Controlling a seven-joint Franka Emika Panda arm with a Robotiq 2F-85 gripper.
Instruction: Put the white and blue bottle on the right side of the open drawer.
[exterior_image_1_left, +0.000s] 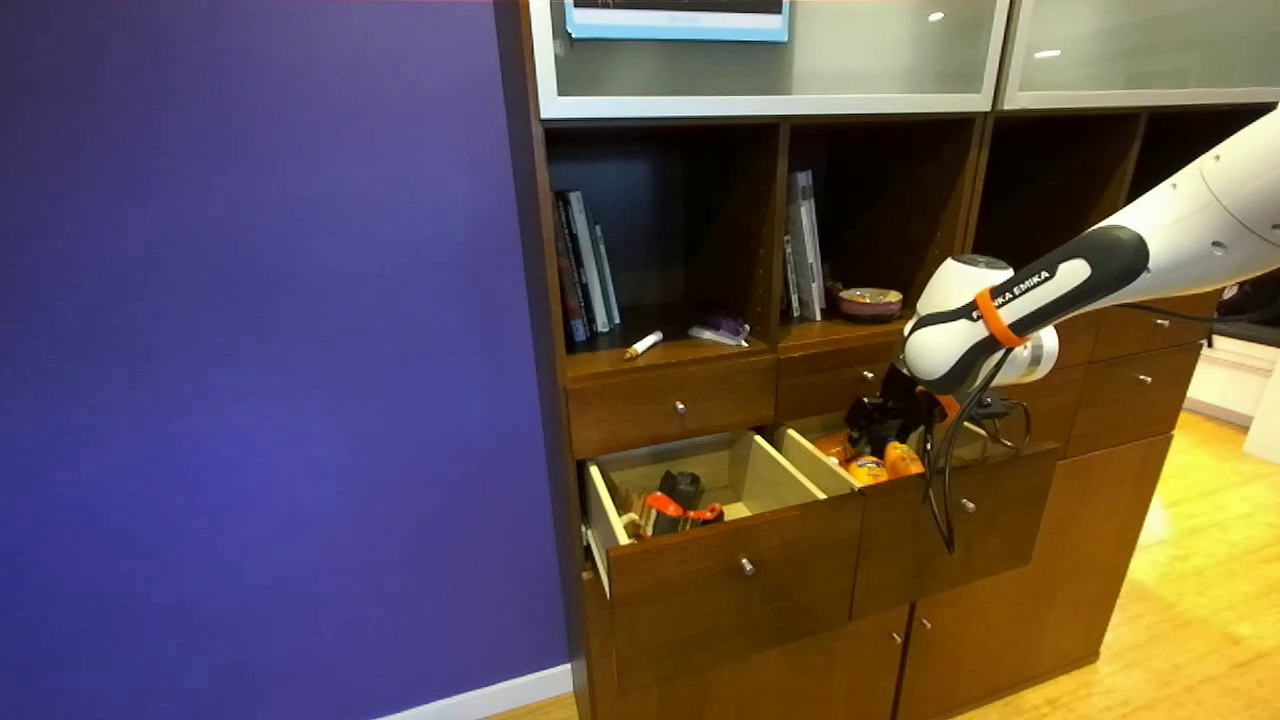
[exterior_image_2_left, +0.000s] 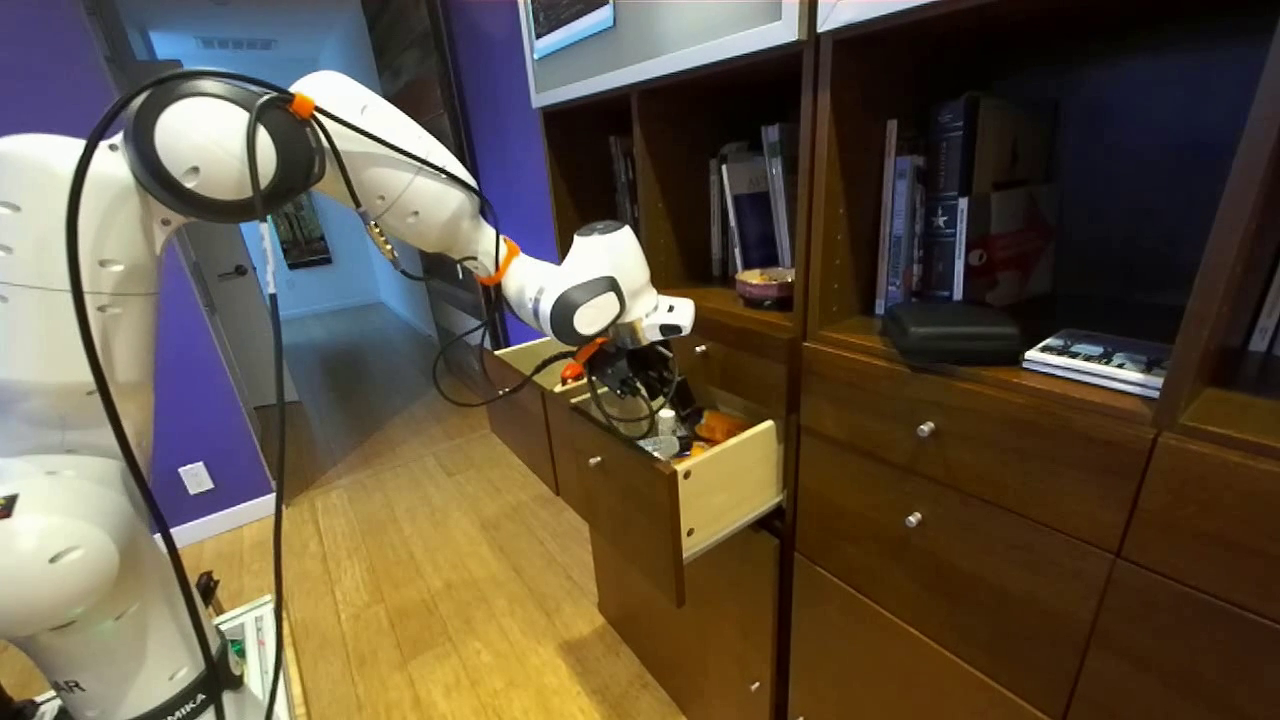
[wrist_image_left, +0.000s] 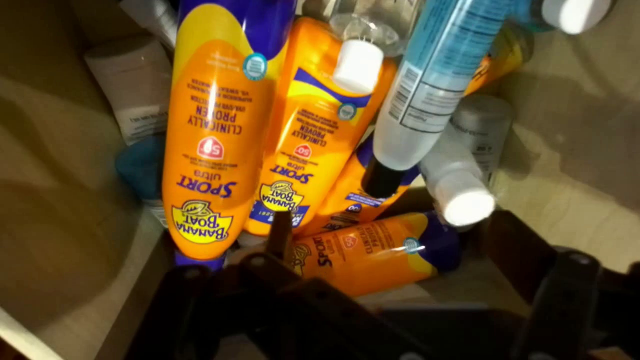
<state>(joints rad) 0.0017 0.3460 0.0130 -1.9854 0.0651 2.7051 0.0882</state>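
the wrist view's top edge crops the white and blue bottle (wrist_image_left: 439, 82).

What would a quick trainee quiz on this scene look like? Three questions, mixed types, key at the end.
1. True or false: in the wrist view, the tool is open.
2. Fill the gap: in the wrist view, the cap on the slim white and blue bottle is ____.
3. Multiple choice: in both exterior views, which of these stands near the books? a) a lamp; b) a bowl; c) a clock.

Key:
1. True; the jaws stand apart.
2. Black.
3. b.
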